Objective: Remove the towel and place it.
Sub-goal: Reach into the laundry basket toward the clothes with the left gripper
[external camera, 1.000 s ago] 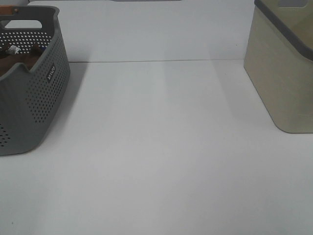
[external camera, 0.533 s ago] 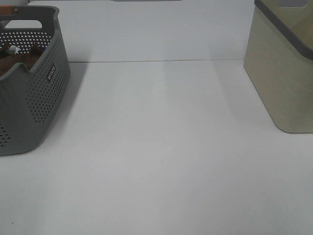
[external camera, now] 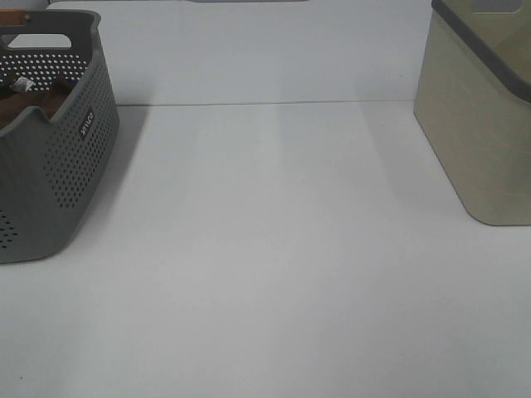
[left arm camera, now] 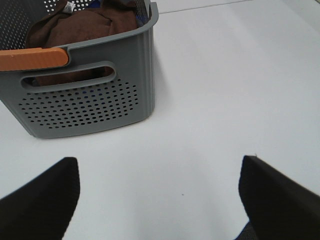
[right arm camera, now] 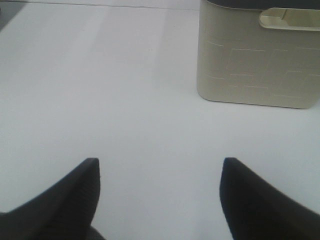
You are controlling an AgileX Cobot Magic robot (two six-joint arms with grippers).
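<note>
The dark reddish-brown towel (left arm camera: 82, 25) lies bunched inside the grey perforated basket (left arm camera: 85, 100), with a small white tag (left arm camera: 68, 6) near its top. In the exterior high view the towel (external camera: 33, 98) shows just over the rim of the basket (external camera: 58, 174) at the far left. My left gripper (left arm camera: 159, 172) is open and empty over the table, short of the basket's handle side. My right gripper (right arm camera: 159, 170) is open and empty over bare table. Neither gripper shows in the exterior high view.
A beige bin (external camera: 481, 124) with a dark grey rim stands at the far right; it also shows in the right wrist view (right arm camera: 257, 55). An orange strip (left arm camera: 32, 58) runs along the basket's rim. A bit of bluish cloth (left arm camera: 145, 17) shows beside the towel. The white table (external camera: 274, 249) spans between both containers.
</note>
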